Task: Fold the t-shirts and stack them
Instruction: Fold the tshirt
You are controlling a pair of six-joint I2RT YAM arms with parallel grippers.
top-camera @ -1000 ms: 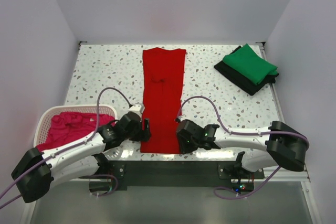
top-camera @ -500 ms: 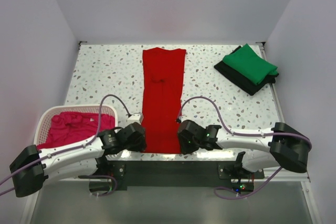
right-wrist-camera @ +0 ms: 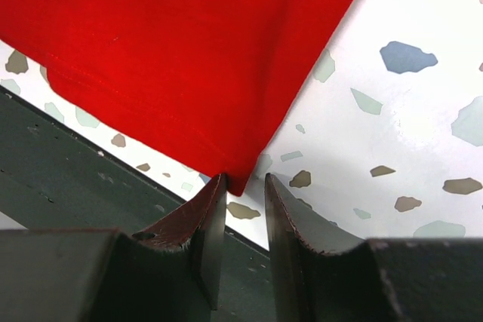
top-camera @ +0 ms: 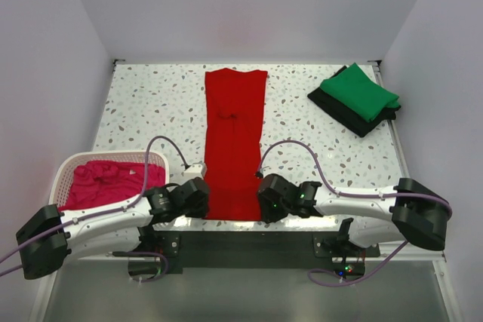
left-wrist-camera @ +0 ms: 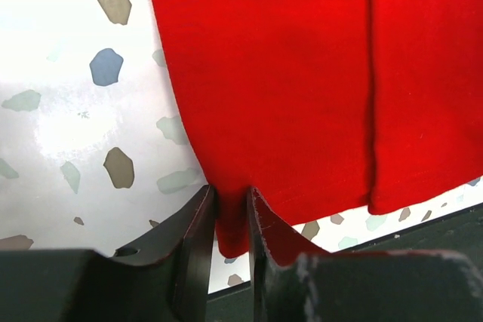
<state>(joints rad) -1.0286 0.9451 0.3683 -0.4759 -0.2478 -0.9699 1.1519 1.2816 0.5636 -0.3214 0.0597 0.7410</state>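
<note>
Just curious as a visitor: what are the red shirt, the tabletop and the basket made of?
Red shirt: matte knit cloth, stitched hem. Tabletop: glossy speckled terrazzo look, perhaps laminate; glare shows. Basket: seemingly white plastic, rigid lattice wall.

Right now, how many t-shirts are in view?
4: red shirt flat mid-table; green shirt folded atop black shirt, far right; pink shirt crumpled in the basket, which may hide more.

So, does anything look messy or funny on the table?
A little. The pink t-shirt is a crumpled heap in the white basket, not folded. The green t-shirt on the black t-shirt sits crooked on the table. The red t-shirt lies straight. Nothing looks torn or spilled.
</note>
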